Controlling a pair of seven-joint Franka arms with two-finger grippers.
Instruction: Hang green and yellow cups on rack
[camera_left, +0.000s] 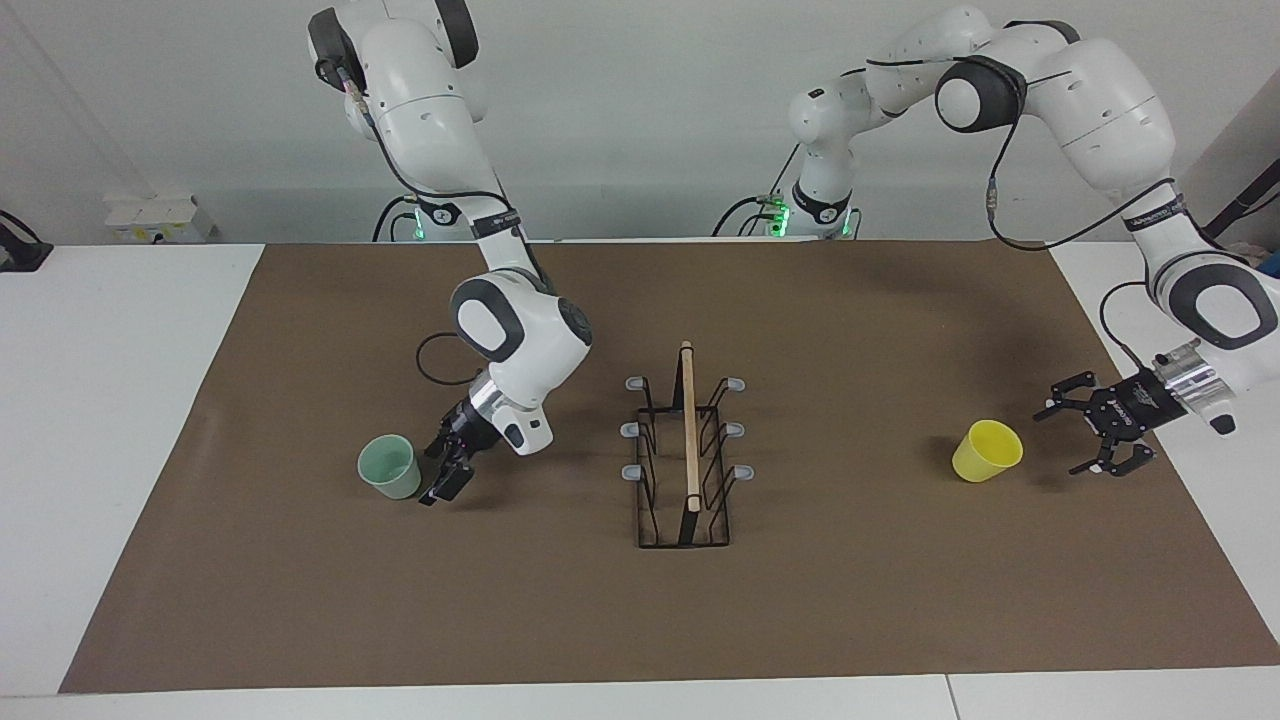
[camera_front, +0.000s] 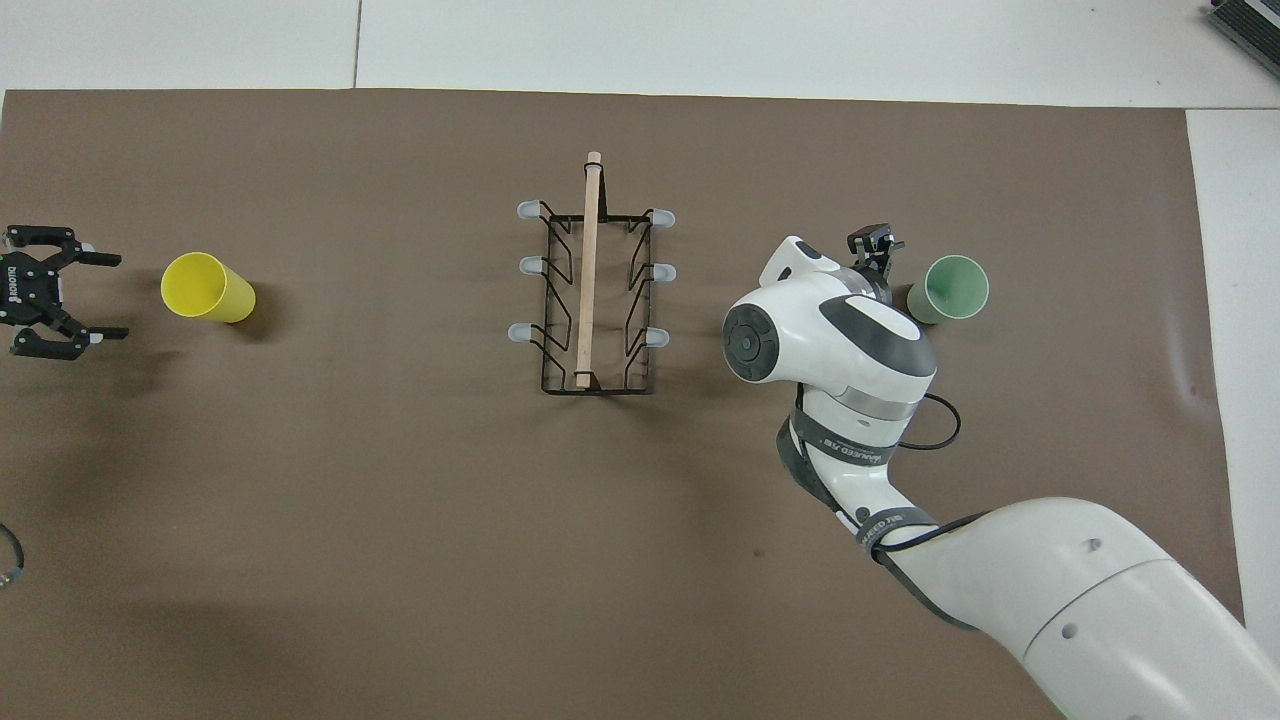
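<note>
The pale green cup (camera_left: 390, 466) (camera_front: 950, 290) stands mouth up on the brown mat toward the right arm's end. My right gripper (camera_left: 442, 468) is low beside it, on the side facing the rack, open and holding nothing; one of its fingers (camera_front: 875, 243) shows past the wrist in the overhead view. The yellow cup (camera_left: 987, 451) (camera_front: 205, 287) stands mouth up toward the left arm's end. My left gripper (camera_left: 1062, 440) (camera_front: 118, 297) is open beside it, a short gap away, fingers pointing at it. The black wire rack (camera_left: 686, 460) (camera_front: 590, 290) with its wooden rod stands mid-mat, its prongs bare.
The brown mat (camera_left: 640, 600) covers most of the white table (camera_left: 100, 400). A black cable loop (camera_left: 440, 360) hangs by the right arm's wrist. A small white box (camera_left: 150, 215) sits at the table's corner near the right arm's base.
</note>
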